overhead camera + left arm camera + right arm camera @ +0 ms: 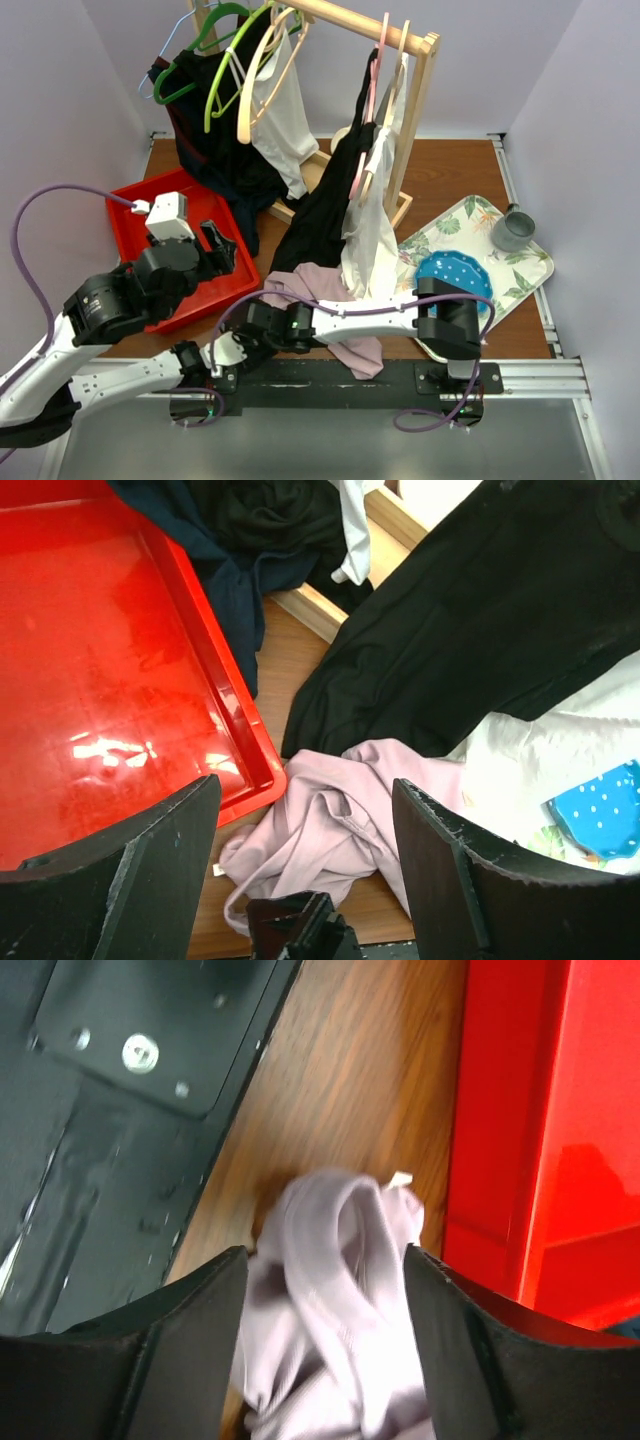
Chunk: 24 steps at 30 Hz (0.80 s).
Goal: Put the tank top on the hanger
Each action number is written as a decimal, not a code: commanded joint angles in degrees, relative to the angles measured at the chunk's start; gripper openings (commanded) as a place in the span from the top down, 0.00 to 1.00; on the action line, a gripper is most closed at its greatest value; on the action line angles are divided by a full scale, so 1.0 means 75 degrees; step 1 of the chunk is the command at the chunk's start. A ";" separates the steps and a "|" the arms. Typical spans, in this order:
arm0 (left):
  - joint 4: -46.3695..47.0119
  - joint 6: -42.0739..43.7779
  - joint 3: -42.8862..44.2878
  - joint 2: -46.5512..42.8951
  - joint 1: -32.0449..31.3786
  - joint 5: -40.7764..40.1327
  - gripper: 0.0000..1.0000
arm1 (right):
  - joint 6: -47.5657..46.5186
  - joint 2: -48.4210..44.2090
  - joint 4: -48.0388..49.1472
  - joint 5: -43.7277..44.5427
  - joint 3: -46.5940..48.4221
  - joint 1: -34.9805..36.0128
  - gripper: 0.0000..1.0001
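The tank top (318, 285) lies crumpled on the bench (450, 170), just beside the red tray (135, 215). The right gripper (325, 1260) is spread wide around a fold of it. It should probably close on a strap or hem rather than the bunched middle, so the cloth hangs open when lifted. The left gripper (305, 790) hovers spread and empty, free to fetch the hanger (244, 105) from the rack (420, 90).

Count: one mauve tank top, one red tray, one patterned tray (470, 215) bearing one plate (450, 275) and one cup (513, 230), and one rack.
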 commanded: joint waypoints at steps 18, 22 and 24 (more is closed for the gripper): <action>0.0177 0.0199 -0.0247 -0.1120 0.0009 -0.0017 0.26 | 0.0477 -0.0692 -0.0363 -0.0019 -0.0112 -0.0387 1.00; 0.0283 0.0211 -0.0481 -0.1167 0.0009 0.0111 0.26 | -0.1040 -0.1792 -0.2831 -0.2126 0.0050 -0.0855 1.00; 0.0412 0.0223 -0.0681 -0.1179 0.0009 0.0182 0.26 | -0.1502 -0.2333 -0.4204 -0.2844 -0.0019 -0.1289 1.00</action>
